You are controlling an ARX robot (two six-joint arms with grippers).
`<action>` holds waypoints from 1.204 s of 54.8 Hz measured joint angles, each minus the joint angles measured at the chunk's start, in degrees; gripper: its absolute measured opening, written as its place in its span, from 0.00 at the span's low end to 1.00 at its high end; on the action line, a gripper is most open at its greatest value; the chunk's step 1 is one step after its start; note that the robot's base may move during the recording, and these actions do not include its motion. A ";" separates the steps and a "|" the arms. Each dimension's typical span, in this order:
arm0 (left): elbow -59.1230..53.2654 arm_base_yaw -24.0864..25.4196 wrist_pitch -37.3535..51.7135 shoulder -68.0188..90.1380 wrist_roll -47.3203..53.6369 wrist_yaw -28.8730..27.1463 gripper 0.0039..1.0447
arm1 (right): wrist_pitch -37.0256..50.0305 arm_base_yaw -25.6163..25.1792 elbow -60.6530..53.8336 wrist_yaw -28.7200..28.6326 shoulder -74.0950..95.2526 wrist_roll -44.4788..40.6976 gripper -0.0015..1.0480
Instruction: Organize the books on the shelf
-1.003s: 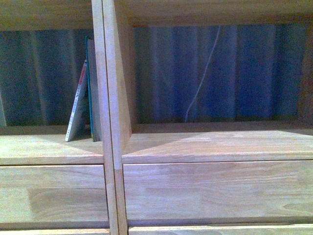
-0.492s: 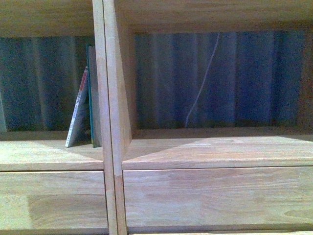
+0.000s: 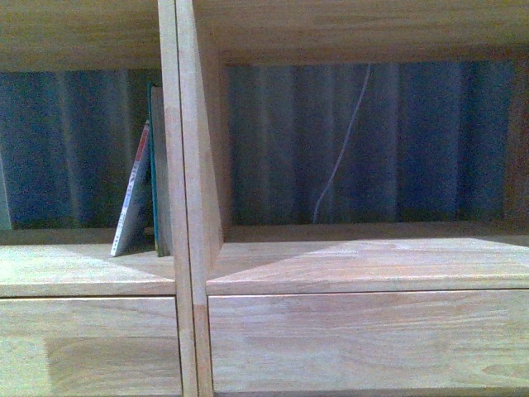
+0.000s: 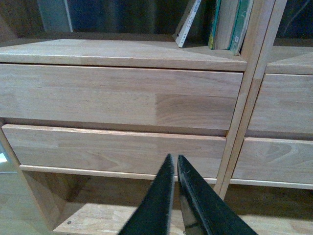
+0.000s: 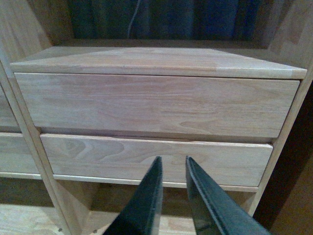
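Note:
The light wood shelf (image 3: 186,248) fills the front view, with its central divider between two open bays. In the left bay a thin white book (image 3: 134,203) leans against a taller dark teal book (image 3: 154,165) that stands against the divider. The left wrist view shows the white book (image 4: 188,24) and teal book (image 4: 214,27) on the board above two drawer fronts (image 4: 117,95). My left gripper (image 4: 173,157) is shut and empty, low in front of the lower drawer. My right gripper (image 5: 172,159) is open and empty, before the right column's lower drawer (image 5: 156,154).
A blue curtain (image 3: 413,141) hangs behind the open back, with a thin white cord (image 3: 343,141) down it. The right bay's board (image 3: 364,265) holds no objects. A lower shelf board (image 4: 98,220) lies under the drawers. Dark furniture (image 5: 293,196) stands beside the right column.
The shelf has slid down in the front view, so the camera has risen a little. The books have not moved on their board.

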 joint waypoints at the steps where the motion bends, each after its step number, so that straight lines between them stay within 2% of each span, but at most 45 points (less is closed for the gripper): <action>1: 0.02 0.00 0.00 0.00 0.00 0.00 0.26 | 0.00 0.00 0.00 0.00 0.00 0.00 0.30; 5: 0.02 0.00 0.00 0.00 0.00 -0.02 0.43 | 0.00 0.00 0.00 -0.02 0.00 0.00 0.47; 9: 0.00 0.00 0.00 0.00 0.02 0.00 0.54 | 0.00 0.00 0.00 0.00 0.00 0.00 0.58; 17: 0.02 0.00 0.00 0.00 0.02 -0.02 0.88 | 0.00 0.00 0.00 0.00 0.00 0.00 0.91; 19: 0.02 0.00 0.00 0.00 0.04 -0.02 0.94 | 0.00 0.00 0.00 -0.02 0.00 0.02 0.94; 66: 0.02 0.00 0.00 0.00 0.02 -0.02 0.93 | 0.00 0.00 0.00 0.00 0.00 0.00 0.93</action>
